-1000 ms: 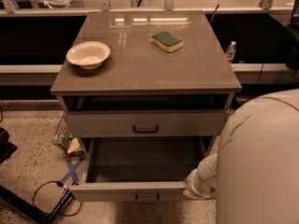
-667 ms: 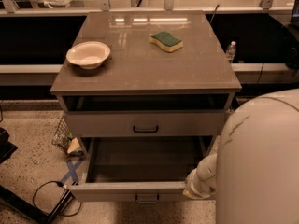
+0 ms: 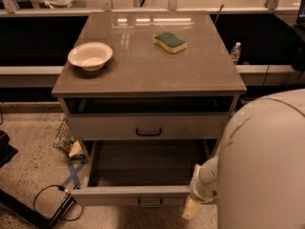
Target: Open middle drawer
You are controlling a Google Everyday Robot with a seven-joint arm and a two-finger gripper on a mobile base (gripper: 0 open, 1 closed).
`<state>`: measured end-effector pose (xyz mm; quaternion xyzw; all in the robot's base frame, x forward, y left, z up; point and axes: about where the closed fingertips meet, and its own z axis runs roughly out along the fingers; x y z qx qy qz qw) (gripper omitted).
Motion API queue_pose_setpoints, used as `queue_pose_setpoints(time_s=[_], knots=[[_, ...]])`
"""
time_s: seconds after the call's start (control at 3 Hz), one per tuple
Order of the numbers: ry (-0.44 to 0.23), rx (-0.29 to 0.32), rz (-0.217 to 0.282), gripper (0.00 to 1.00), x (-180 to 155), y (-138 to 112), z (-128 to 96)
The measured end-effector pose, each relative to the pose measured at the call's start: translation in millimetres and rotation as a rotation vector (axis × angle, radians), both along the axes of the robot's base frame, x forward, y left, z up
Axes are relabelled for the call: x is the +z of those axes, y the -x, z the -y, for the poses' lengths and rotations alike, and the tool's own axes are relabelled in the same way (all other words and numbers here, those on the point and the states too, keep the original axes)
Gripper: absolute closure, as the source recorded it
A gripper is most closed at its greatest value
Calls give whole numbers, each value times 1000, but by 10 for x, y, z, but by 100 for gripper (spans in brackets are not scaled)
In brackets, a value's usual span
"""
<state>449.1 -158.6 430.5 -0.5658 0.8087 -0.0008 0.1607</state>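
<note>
The middle drawer (image 3: 131, 194) is pulled far out of the grey cabinet. Its inside shows dark and holds nothing I can see. Its low grey front has a small black bar handle (image 3: 150, 203) at centre. Above it is the taller-fronted drawer (image 3: 105, 126) with a wider black handle (image 3: 148, 131), with a dark gap over it. The lowest drawer is hidden under the open one. My gripper (image 3: 193, 205) is at the right end of the open drawer's front, below my white arm (image 3: 257, 166), with its open fingers in view.
On the cabinet top (image 3: 143, 66) sit a white bowl (image 3: 90, 56) at the left and a green-and-yellow sponge (image 3: 170, 42) at the back right. A black cable (image 3: 47, 199) and blue tape (image 3: 72, 175) lie on the floor at the left. A water bottle (image 3: 236, 52) stands behind at the right.
</note>
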Motion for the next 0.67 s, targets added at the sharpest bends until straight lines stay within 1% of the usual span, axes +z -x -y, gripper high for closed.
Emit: queue_pose_setpoints(time_s=[0.33,0.67], knots=[[0,0,0,0,0,0,0],[0,1,-1,26,-2,1,-7]])
